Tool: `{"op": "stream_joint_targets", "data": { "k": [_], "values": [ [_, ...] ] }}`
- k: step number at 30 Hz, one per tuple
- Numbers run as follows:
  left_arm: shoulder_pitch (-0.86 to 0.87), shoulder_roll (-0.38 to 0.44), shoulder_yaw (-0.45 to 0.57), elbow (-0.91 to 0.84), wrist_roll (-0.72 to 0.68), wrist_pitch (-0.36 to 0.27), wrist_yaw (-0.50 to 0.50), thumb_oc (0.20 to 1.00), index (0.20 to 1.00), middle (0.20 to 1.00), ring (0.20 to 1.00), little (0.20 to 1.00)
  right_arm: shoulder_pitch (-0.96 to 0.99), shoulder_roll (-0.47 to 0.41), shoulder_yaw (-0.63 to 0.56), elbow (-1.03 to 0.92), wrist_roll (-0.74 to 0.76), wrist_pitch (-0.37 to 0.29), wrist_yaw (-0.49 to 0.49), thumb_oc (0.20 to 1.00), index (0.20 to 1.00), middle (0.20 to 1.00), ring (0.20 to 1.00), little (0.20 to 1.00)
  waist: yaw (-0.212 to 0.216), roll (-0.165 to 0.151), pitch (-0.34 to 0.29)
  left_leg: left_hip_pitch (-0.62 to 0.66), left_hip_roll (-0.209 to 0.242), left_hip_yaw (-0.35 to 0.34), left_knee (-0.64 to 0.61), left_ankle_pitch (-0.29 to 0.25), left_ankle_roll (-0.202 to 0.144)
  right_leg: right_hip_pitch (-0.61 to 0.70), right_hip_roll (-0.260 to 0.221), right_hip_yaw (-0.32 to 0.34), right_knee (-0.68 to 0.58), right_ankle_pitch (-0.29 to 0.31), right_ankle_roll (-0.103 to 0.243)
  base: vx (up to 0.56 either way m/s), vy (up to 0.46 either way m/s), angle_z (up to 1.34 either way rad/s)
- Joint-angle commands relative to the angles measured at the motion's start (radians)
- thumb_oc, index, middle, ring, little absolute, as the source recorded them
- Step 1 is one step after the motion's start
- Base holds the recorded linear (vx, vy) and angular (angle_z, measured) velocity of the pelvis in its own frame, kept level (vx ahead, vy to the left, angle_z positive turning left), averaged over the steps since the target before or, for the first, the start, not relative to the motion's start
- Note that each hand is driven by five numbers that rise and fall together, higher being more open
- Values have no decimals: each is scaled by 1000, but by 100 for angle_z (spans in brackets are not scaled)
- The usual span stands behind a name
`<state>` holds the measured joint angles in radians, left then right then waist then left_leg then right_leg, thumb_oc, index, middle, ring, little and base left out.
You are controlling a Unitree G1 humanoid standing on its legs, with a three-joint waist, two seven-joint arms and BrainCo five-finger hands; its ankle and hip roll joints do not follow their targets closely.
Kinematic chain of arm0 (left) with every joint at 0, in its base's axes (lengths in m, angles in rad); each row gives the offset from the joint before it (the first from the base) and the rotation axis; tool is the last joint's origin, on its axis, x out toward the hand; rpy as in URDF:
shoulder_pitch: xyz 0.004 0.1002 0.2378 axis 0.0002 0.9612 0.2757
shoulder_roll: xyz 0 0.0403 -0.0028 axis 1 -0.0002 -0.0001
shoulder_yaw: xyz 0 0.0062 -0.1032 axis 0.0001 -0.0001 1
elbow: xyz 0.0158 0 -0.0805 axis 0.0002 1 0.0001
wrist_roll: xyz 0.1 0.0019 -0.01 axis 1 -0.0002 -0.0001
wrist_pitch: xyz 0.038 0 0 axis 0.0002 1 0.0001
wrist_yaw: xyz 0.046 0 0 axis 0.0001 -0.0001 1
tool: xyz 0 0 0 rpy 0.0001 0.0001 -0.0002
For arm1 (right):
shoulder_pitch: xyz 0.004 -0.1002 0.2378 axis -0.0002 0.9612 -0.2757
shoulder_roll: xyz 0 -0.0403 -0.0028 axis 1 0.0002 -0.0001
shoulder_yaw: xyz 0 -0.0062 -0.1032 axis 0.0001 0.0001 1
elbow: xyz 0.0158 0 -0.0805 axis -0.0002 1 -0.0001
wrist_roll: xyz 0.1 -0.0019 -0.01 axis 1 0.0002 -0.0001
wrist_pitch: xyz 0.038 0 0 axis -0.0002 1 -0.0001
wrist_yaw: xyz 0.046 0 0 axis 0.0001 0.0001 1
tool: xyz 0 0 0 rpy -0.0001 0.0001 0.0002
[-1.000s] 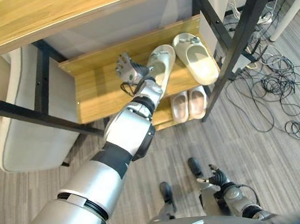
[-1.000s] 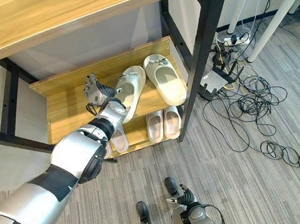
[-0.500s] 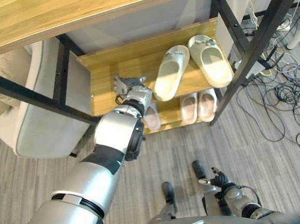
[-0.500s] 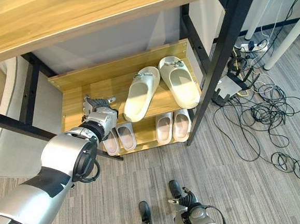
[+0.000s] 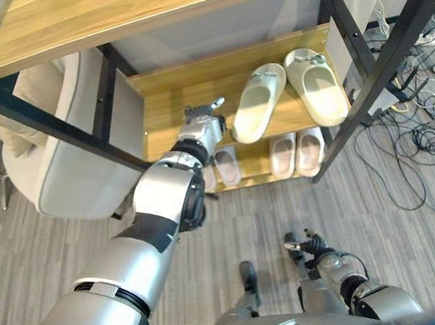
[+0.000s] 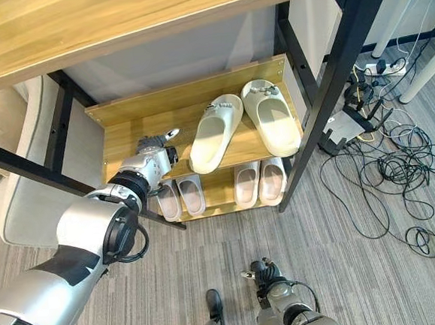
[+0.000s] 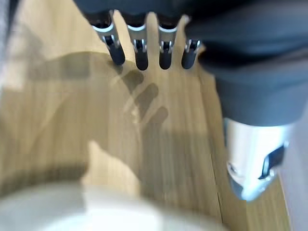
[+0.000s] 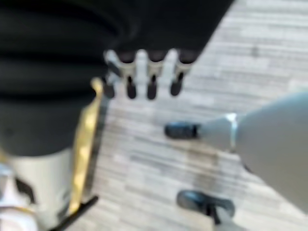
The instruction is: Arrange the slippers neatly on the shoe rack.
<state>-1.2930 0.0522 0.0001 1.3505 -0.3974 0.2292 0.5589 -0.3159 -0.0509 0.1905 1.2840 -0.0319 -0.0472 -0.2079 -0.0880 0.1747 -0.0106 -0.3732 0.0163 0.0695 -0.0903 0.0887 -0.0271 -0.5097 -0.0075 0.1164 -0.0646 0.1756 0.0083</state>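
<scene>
On the upper shelf of the shoe rack (image 6: 125,132), two cream slippers lie side by side: the left slipper (image 6: 215,132) angled, the right slipper (image 6: 272,117) straighter. The left hand (image 6: 153,156) hovers over bare shelf just left of the angled slipper, fingers (image 7: 139,48) straight, holding nothing. The right hand (image 5: 314,247) hangs low over the floor, fingers relaxed and empty.

The shoe rack (image 6: 129,143) has pale honey wood shelves with fine straight grain, on a black metal frame (image 6: 320,102). On the upper shelf lie two cream slippers (image 6: 215,132), and below them stand pale pinkish-beige pairs (image 6: 259,182). The floor (image 6: 209,253) is grey with streaky plank stripes. The cables (image 6: 399,171) are black, and the armchair (image 5: 68,174) is light grey.
</scene>
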Motion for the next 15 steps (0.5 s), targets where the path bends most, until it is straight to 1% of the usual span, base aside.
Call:
{"op": "stream_joint_targets", "data": {
  "k": [1, 4, 6, 7, 8, 9, 10, 11, 12, 13, 15],
  "values": [
    [-13, -75, 36, -1, 28, -18, -73, 1000, 1000, 1000, 1000, 1000, -42, 20, -42, 36, 31, 7, -17, 1000, 1000, 1000, 1000, 1000, 0, 12, 40, 38, -33, -33, 3, 31, -26, 140, 10, 39, -4, -80, -19, 0, 0, 0],
    [18, -101, -1, -81, 51, 10, -127, 1000, 1000, 1000, 1000, 1000, -43, 16, -41, 28, 26, 14, -17, 1000, 1000, 1000, 1000, 1000, 0, 17, 47, 43, -32, -28, 3, 32, -26, 141, 12, 42, 2, -81, -21, 0, 0, 0],
    [27, -105, -33, -107, 84, 32, -147, 1000, 1000, 1000, 1000, 1000, -44, 16, -40, 25, 25, 15, -17, 1000, 1000, 1000, 1000, 1000, 1, 19, 51, 46, -31, -27, 3, 33, -26, 142, 11, 43, 4, -81, -21, 0, 0, 0],
    [28, -105, -34, -107, 84, 33, -147, 1000, 1000, 1000, 1000, 1000, -44, 16, -40, 25, 25, 15, -17, 1000, 1000, 1000, 1000, 1000, 1, 19, 51, 46, -31, -27, 3, 32, -26, 142, 11, 43, 4, -81, -21, 0, 0, 0],
    [35, -112, -73, -133, 135, 64, -173, 1000, 1000, 1000, 1000, 1000, -39, 14, -41, 21, 24, 14, -17, 1000, 1000, 1000, 1000, 1000, 3, 21, 55, 48, -31, -27, 3, 34, -26, 144, 11, 42, 4, -80, -22, 0, 0, 0],
    [36, -112, -73, -134, 135, 65, -173, 1000, 1000, 1000, 1000, 1000, -39, 15, -41, 21, 24, 14, -17, 1000, 1000, 1000, 1000, 1000, 3, 20, 55, 48, -31, -27, 3, 34, -26, 144, 11, 42, 4, -80, -22, 0, 0, 0],
    [42, -113, -91, -146, 163, 75, -190, 1000, 1000, 1000, 1000, 1000, -36, 15, -43, 18, 24, 11, -18, 1000, 1000, 1000, 1000, 1000, 4, 21, 56, 48, -30, -27, 3, 35, -26, 144, 12, 42, 6, -80, -22, 0, 0, 0],
    [50, -113, -125, -166, 223, 112, -242, 1000, 1000, 1000, 1000, 1000, -33, 13, -46, 15, 21, 8, -15, 1000, 1000, 1000, 1000, 1000, 6, 22, 58, 49, -30, -28, 3, 36, -26, 144, 14, 43, 7, -80, -23, 0, 0, 0],
    [51, -113, -125, -167, 223, 112, -242, 1000, 1000, 1000, 1000, 1000, -32, 13, -46, 15, 21, 8, -15, 1000, 1000, 1000, 1000, 1000, 6, 22, 58, 50, -30, -27, 3, 36, -26, 144, 14, 43, 7, -80, -23, 0, 0, 0],
    [59, -113, -148, -183, 273, 161, -301, 1000, 1000, 1000, 1000, 1000, -31, 14, -49, 11, 18, 7, -16, 1000, 1000, 1000, 1000, 1000, 8, 23, 60, 50, -30, -29, 3, 36, -26, 144, 13, 44, 9, -81, -23, 0, 0, 0],
    [71, -107, -169, -215, 334, 208, -354, 1000, 1000, 1000, 1000, 1000, -30, 16, -56, 9, 19, 3, -19, 1000, 1000, 1000, 1000, 1000, 11, 25, 60, 52, -30, -30, 3, 37, -27, 145, 12, 43, 10, -81, -24, 0, 0, 0]
  ]
}}
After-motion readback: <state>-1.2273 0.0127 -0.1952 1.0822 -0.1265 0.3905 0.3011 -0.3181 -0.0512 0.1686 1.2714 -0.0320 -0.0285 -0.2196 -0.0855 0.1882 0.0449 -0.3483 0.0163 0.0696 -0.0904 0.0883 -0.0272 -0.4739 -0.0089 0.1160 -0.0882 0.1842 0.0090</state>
